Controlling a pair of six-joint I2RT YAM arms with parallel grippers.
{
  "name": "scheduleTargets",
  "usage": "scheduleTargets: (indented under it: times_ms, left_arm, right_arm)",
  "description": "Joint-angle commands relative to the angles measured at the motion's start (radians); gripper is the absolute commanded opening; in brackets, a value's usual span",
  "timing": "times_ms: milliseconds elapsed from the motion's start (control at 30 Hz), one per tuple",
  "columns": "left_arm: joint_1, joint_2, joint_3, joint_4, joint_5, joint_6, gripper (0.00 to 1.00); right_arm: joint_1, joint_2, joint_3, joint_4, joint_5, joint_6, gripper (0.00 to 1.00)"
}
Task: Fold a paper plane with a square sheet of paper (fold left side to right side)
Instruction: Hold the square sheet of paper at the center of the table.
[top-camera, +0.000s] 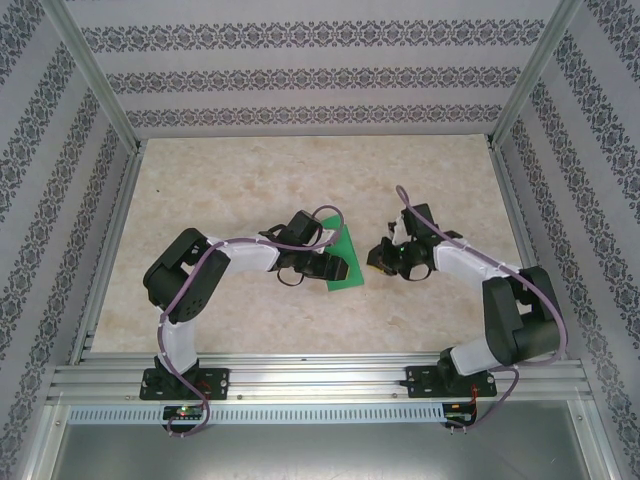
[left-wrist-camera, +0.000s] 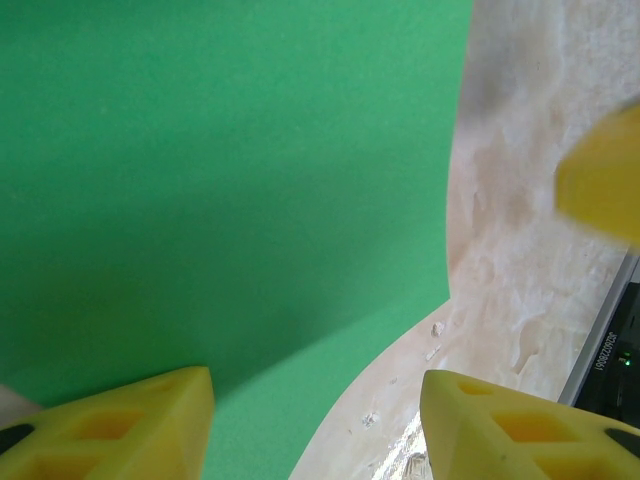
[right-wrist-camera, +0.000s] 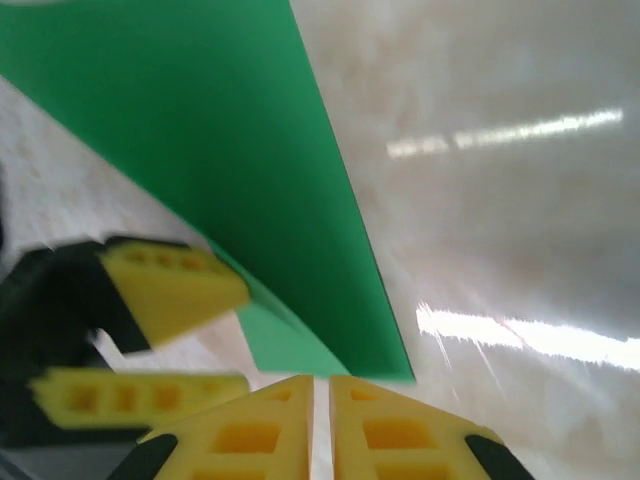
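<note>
The square sheet of paper (top-camera: 345, 262) lies on the bench (top-camera: 250, 180) between the arms, one edge curling. The left tool (left-wrist-camera: 315, 388) stands released astride that edge, seemingly to steady it. The right tool (right-wrist-camera: 322, 388), clenched and empty, sits just beside the sheet, likely ready to press a crease.

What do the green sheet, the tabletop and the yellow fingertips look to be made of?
The green sheet looks like thin matte paper: it curves smoothly, without gloss. The tabletop is marbled beige and glossy, reflecting light streaks; stone or laminate, unclear. The yellow fingertips seem moulded plastic with recessed pockets.
</note>
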Motion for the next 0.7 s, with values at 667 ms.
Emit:
scheduleTargets:
  times_ms: [667]
  left_arm:
    - [-0.019,0.008,0.019,-0.086,-0.058,0.015,0.59]
  right_arm:
    - [0.122,0.202,0.02,0.056,0.105,0.054,0.08]
